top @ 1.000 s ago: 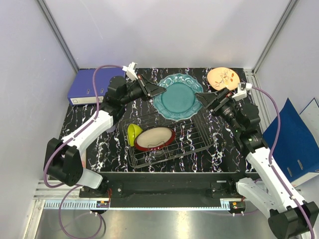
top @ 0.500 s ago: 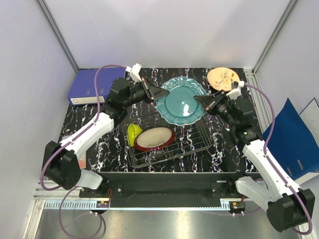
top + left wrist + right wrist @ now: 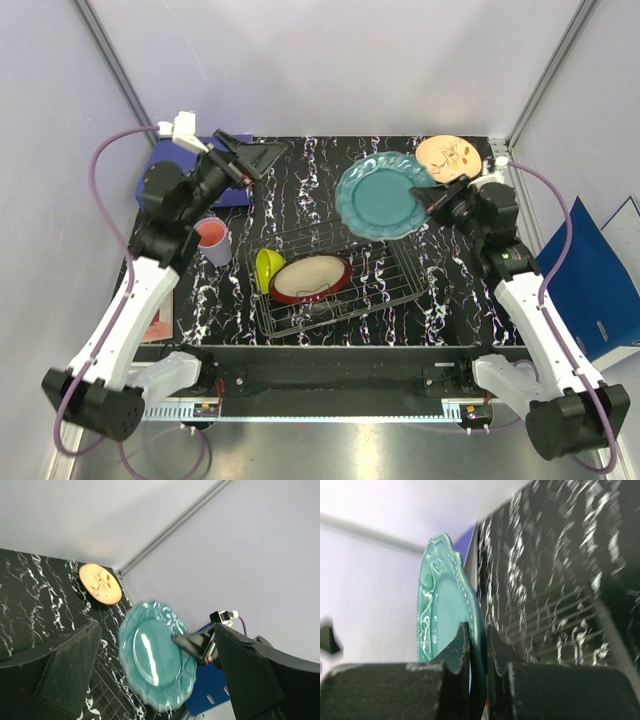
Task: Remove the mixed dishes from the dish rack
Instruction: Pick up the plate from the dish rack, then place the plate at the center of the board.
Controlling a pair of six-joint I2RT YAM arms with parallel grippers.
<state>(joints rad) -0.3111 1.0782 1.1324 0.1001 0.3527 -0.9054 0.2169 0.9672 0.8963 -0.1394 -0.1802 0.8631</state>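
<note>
The large teal scalloped plate (image 3: 383, 194) hangs tilted above the far right corner of the wire dish rack (image 3: 392, 283). My right gripper (image 3: 430, 198) is shut on its right rim. In the right wrist view the plate (image 3: 440, 597) stands edge-on between the closed fingers (image 3: 461, 642). My left gripper (image 3: 262, 152) is open and empty, raised at the far left, well away from the plate (image 3: 155, 655). In the rack lie a cream bowl with a dark red outside (image 3: 309, 278) and a small yellow-green bowl (image 3: 267, 266).
A lavender cup (image 3: 213, 240) with something salmon-pink inside stands on the table left of the rack. A peach plate (image 3: 446, 156) lies at the far right corner. A blue binder (image 3: 165, 172) sits far left and another (image 3: 585, 275) lies off the table at right.
My left gripper has opened, let go of the teal plate and swung up and away to the left. My right gripper has shut on the plate's rim and carried it right.
</note>
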